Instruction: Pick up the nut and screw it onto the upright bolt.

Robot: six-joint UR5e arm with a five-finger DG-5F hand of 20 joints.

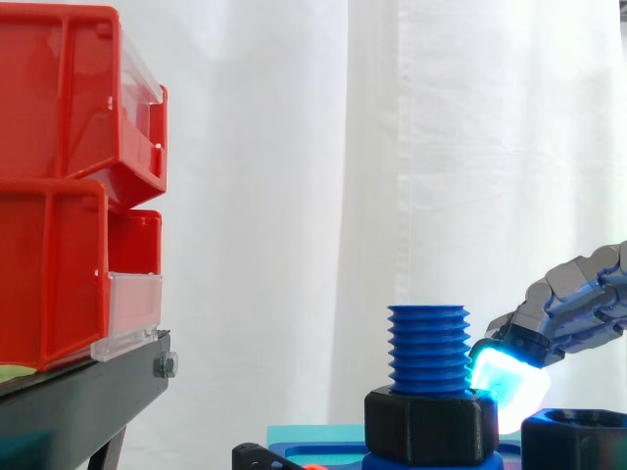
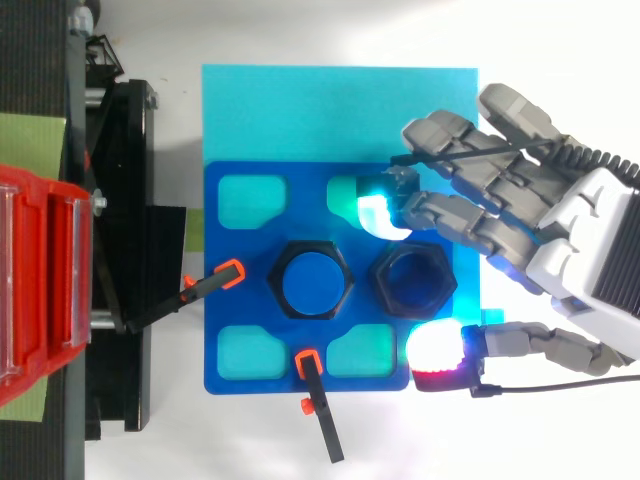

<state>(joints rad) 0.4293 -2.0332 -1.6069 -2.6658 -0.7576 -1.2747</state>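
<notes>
The bolt [image 1: 428, 348] is blue plastic with coarse, sharp-edged threads and a flat top. It stands upright at the middle of a blue base plate [image 2: 300, 215]. A black hexagonal base nut [image 1: 428, 426] with a matte surface sits around the foot of the bolt, against the plate.

The nut [image 2: 413, 282], also black, hexagonal and matte, lies flat on the plate just beside the base nut, toward the plate edge nearest the arm. The blue of the plate shows through its round bore.

The robot hand [image 2: 575, 235] has grey segmented fingers and is open. Its fingers are spread and only lightly bent, and they straddle the nut without clamping it. One fingertip pad [image 2: 375, 213] glows cyan-green at the far side of the nut. In the side view this pad hangs close to the bolt threads. The thumb pad [image 2: 437, 350] glows white and red near the corner of the plate.

The plate has rounded rectangular cut-outs and lies on a smooth cyan sheet [image 2: 300, 110] on the white desk [image 2: 330, 35]. Two black clamps with orange tips [image 2: 230, 272] [image 2: 311, 358] reach onto two plate edges.

Glossy red bins [image 1: 59, 196] with clear front panels are stacked on a black stand [image 1: 78, 401] before the white curtain [image 1: 294, 147].
</notes>
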